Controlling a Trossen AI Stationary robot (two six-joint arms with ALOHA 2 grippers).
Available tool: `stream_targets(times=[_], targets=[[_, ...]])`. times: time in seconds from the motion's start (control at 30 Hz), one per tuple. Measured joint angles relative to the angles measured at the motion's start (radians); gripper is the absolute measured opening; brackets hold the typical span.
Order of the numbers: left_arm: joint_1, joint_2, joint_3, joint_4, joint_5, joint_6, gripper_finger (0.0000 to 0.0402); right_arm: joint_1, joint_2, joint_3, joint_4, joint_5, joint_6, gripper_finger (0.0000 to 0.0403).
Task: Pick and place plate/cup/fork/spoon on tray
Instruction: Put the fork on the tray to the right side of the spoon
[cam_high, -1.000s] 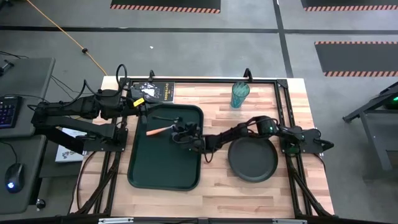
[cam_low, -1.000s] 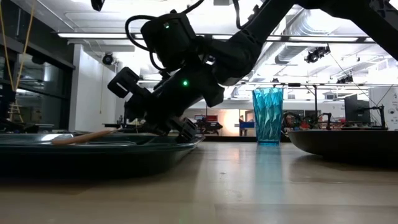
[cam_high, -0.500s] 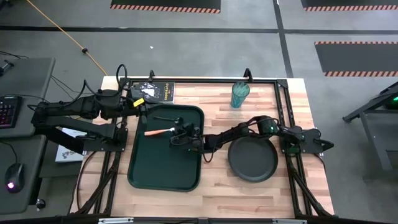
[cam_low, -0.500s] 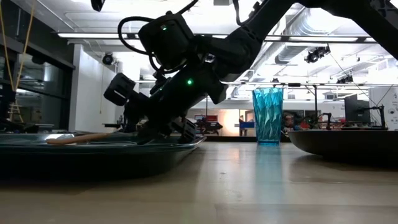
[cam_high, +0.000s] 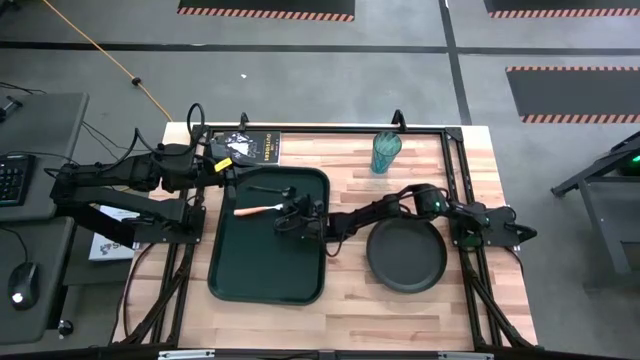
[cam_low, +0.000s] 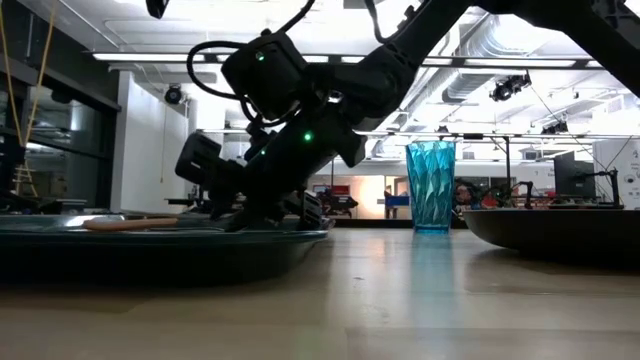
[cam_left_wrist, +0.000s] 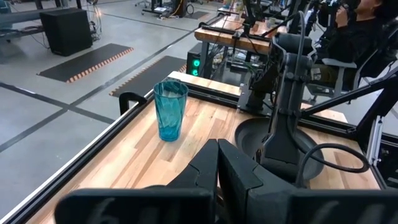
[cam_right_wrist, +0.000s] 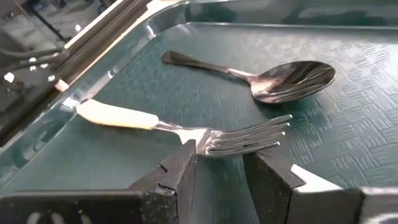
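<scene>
The tan-handled fork lies flat on the green tray, and the dark spoon lies on the tray just beyond it. My right gripper is open and low over the tray, its fingertips both on the near side of the fork, by its head; it also shows in the high view. The black plate rests on the table to the right of the tray. The teal cup stands upright at the far side. My left gripper is shut and empty, waiting at the tray's far left corner. My right gripper comes at the fork slanting down from the table's right, its fingers pointing across the fork, both tips on its near side by the head. The fork lies with its whole length on the tray. Whether a fingertip touches the neck, I cannot tell.
A dark booklet lies at the far edge behind the tray. A black frame rail runs along the table's far side and down both sides. Bare wood shows between the tray and the cup.
The fork's handle, tilted up from the tray a second ago, has come down, and the fork now lies flat on the tray. My right gripper has stayed low over the fork's head end.
</scene>
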Motion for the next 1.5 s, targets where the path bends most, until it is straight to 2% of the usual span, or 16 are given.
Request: stream_targets(times=[0.23,0.5,1.13,1.5], targets=[[0.000,0.000,0.000,-0.006,0.000,0.000,0.0000,-0.008,-0.028,-0.006,-0.036,-0.032,-0.072,0.0122],[0.000,0.000,0.000,-0.007,0.000,0.000,0.0000,-0.021,-0.068,-0.005,-0.203,-0.031,-0.080,0.0122],[0.000,0.000,0.000,-0.029,0.000,-0.001,0.0001,-0.020,-0.078,-0.003,-0.254,-0.042,-0.130,0.0122],[0.000,0.000,0.000,-0.029,0.000,-0.001,0.0001,-0.020,-0.187,-0.003,-0.530,0.017,-0.168,0.0122]])
